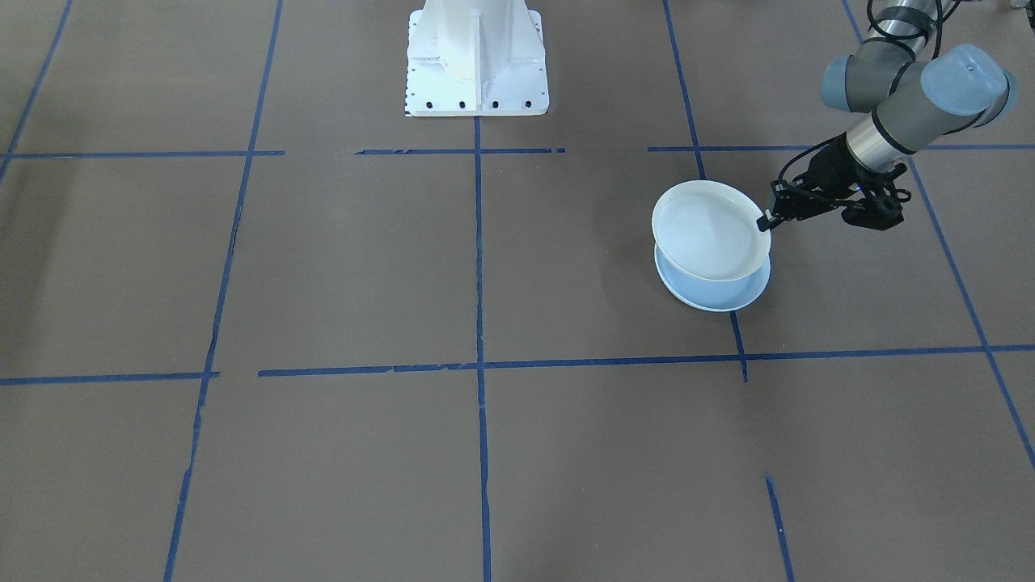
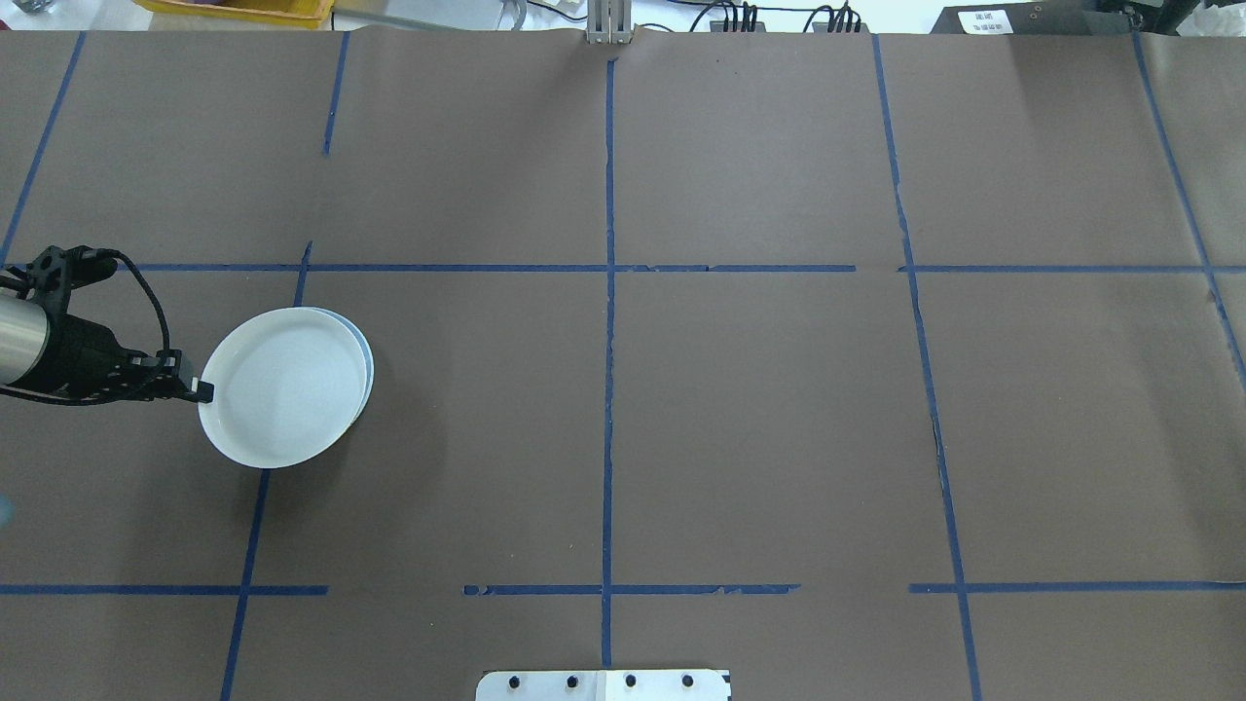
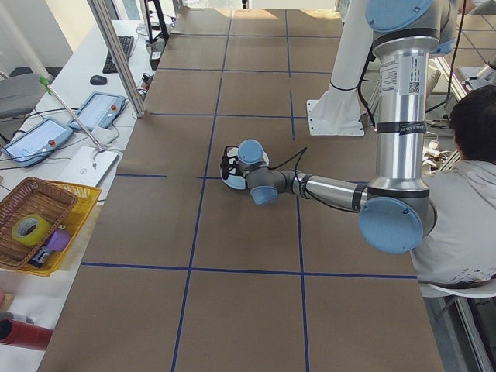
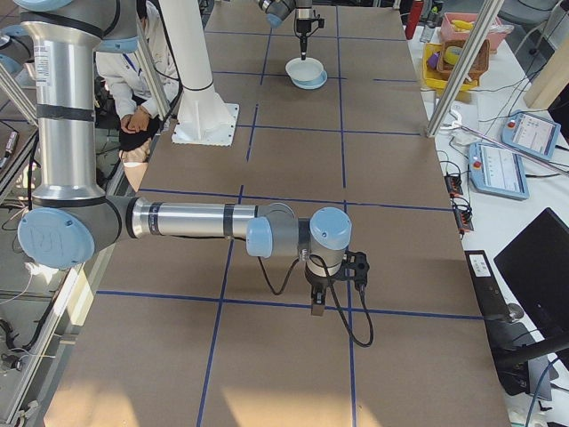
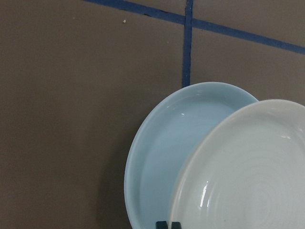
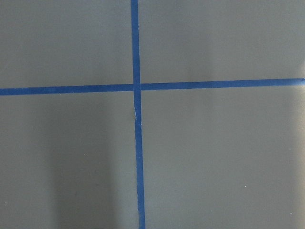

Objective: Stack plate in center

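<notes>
Because the left gripper (image 1: 764, 220) has its jaws pinched on the ridged plate's (image 1: 710, 230) rim, it hangs tilted over the pale blue plate (image 1: 716, 296), ready for stacking; the right gripper's (image 4: 316, 307) jaws I cannot tell.

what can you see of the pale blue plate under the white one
The pale blue plate is round, shallow and smooth, with a raised rim and a glossy, ceramic look. It lies flat on the brown table over a blue tape line. A white plate with faint ring ridges, gripped at its rim by the left pincer, covers most of it, offset; whether they touch is unclear.
</notes>
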`<state>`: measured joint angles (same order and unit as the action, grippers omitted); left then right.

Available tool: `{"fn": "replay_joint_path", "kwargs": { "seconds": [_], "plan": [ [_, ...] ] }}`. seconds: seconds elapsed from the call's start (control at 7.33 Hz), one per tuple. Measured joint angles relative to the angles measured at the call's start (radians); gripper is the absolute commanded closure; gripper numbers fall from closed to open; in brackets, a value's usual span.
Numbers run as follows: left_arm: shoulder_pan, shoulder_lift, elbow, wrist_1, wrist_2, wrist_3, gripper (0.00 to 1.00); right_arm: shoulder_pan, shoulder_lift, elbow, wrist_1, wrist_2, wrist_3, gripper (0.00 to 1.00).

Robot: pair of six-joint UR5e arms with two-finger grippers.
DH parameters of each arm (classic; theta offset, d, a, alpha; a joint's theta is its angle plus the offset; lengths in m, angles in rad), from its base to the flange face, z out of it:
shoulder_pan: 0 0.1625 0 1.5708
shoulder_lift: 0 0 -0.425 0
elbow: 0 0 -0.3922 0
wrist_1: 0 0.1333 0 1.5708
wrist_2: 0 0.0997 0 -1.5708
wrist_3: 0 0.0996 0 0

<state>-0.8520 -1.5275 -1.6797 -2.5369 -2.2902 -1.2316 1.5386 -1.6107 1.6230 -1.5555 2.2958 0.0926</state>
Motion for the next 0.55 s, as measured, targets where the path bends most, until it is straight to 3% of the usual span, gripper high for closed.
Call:
{"fn": "replay_joint_path", "kwargs": {
  "seconds": [0.41,0.55],
  "plan": [
    [-0.024,-0.007,0.04,0.001,-0.026,-0.002,1.0,0.0,0.0,0.0,0.0,0.0,0.0,0.0],
    [-0.028,-0.01,0.044,0.001,-0.027,-0.004,0.96,0.0,0.0,0.0,0.0,0.0,0.001,0.0]
  ]
}}
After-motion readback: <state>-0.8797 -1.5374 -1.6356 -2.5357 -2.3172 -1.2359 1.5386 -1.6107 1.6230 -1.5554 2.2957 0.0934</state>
